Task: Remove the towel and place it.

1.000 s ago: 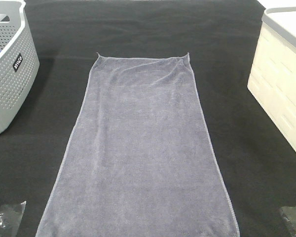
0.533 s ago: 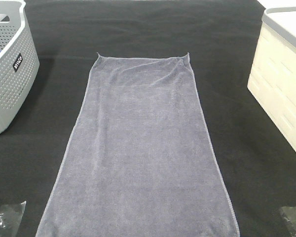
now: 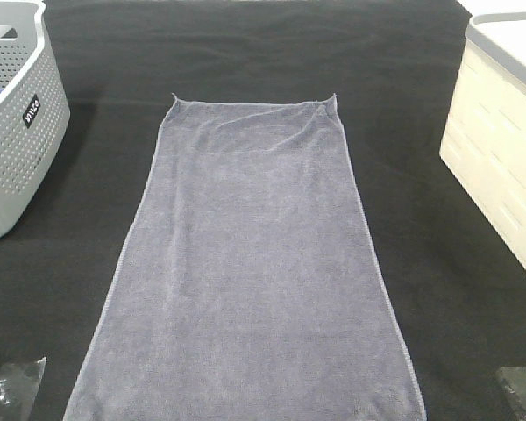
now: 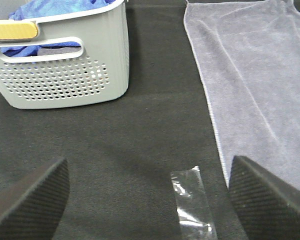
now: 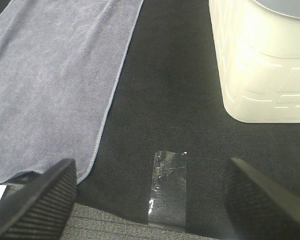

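Observation:
The greyish-lavender towel (image 3: pixel 250 263) lies spread flat and lengthwise on the black table covering (image 3: pixel 421 132), running from the table's middle to its near edge. It also shows in the left wrist view (image 4: pixel 255 75) and in the right wrist view (image 5: pixel 50 75). My left gripper (image 4: pixel 150 205) is open and empty, high over the black cloth, to the left of the towel's near edge. My right gripper (image 5: pixel 150 200) is open and empty, to the right of the towel's near corner. Neither gripper touches the towel, and neither shows in the exterior high view.
A grey perforated basket (image 3: pixel 17 114) holding blue cloth (image 4: pixel 55 10) stands at the far left. A cream bin (image 3: pixel 500 149) stands at the right, also in the right wrist view (image 5: pixel 262 60). A strip of clear tape lies under each gripper (image 4: pixel 192 202) (image 5: pixel 169 187).

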### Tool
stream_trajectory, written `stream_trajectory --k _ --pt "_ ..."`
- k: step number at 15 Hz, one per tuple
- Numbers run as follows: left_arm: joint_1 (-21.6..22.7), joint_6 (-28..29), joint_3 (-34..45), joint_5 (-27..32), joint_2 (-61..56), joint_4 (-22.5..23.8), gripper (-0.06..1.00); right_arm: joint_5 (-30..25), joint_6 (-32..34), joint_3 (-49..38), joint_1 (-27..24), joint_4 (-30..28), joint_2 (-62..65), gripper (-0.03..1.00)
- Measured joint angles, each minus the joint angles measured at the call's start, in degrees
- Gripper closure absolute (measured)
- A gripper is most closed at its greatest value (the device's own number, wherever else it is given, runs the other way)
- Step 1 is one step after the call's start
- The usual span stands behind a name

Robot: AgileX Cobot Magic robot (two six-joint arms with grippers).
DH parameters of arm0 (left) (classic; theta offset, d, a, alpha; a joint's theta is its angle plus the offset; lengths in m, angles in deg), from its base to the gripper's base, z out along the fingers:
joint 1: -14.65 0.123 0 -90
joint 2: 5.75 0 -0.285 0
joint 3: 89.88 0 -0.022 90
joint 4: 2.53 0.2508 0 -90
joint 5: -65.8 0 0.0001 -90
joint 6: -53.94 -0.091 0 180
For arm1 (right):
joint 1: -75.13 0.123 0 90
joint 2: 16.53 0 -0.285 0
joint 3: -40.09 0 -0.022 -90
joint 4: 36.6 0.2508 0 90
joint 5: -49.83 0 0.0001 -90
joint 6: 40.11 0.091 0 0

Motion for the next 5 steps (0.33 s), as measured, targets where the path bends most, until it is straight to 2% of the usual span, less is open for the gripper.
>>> stream_trajectory --k 5 --pt "0.0 -0.29 0.0 0.0 0.0 0.63 0.13 0.0 0.0 0.0 0.0 0.0 0.0 0.18"
